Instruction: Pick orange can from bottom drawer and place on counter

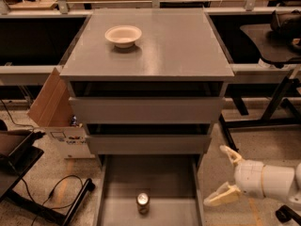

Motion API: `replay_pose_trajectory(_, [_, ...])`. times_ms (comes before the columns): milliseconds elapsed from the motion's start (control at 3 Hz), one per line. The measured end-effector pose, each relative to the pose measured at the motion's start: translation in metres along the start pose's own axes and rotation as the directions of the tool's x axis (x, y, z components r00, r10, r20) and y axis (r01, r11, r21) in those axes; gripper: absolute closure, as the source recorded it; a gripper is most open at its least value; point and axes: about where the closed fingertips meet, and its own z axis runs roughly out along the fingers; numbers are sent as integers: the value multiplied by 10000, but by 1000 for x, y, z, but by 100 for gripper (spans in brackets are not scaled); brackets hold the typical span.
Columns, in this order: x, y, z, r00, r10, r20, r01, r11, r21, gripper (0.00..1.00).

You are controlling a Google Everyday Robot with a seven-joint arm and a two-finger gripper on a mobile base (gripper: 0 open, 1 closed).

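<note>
Just outside the bottom drawer (155,178), the tool (226,175) is well to the right of the orange can (143,203).

The gripper (215,175) shows at the lower right of the view, its two fingers (222,195) set wide apart. The fingers are cream-coloured, wedge-shaped and taper to blunt tips. Behind them the wrist (249,177) is a smooth, rounded white shell. The arm (282,180) continues as a white cylinder, with a thin darker seam between the two sections.
</note>
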Motion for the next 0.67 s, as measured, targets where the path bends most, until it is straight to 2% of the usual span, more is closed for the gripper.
replay_pose_trajectory(333, [41, -7, 50, 9966, 15, 819, -51, 9990, 434, 0])
replay_pose_trajectory(667, [103, -9, 116, 9857, 284, 1660, -355, 9986, 398, 0])
